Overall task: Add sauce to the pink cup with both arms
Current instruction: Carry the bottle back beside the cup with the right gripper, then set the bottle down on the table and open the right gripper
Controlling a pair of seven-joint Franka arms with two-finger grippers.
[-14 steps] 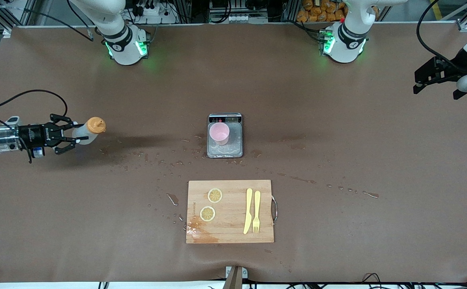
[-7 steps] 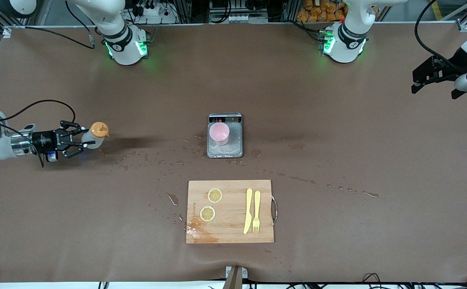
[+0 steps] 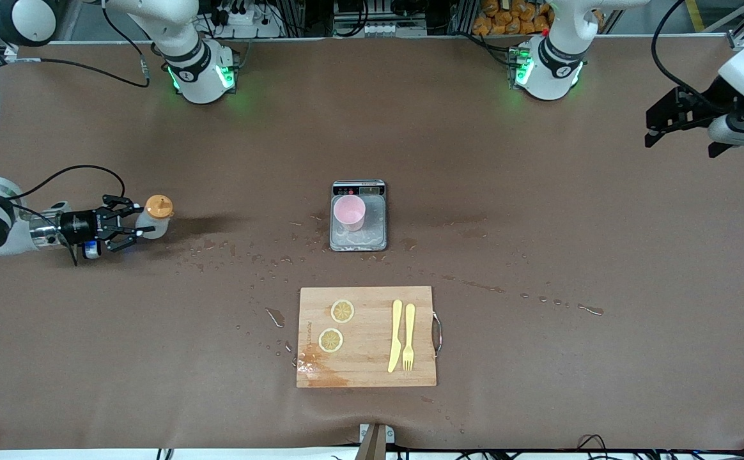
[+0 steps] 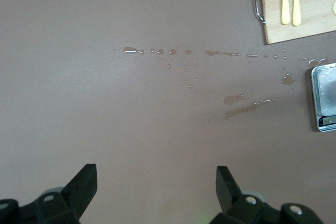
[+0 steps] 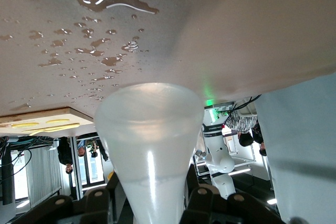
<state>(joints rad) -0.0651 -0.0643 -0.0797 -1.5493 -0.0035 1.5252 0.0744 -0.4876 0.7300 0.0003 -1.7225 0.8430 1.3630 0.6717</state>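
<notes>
Currently the right gripper sits low at the right arm's end of the table, its fingers placed on either side of the sauce bottle. Those fingers hold the bottle. The bottle is held tilted above the table, orange cap on top, with its translucent body filling the right wrist view between the finger bases.

Well apart from it, toward the table's middle, the pink cup stands upright on the grey scale, in the tray's corner nearest the display and the right arm's end. Water drops lie scattered between bottle and scale. Nearer the front camera lies a wooden cutting board carrying two lemon slices, a yellow knife and a yellow fork.

The left gripper waits in the air over the left arm's end of the table, jaws fully spread and empty.
</notes>
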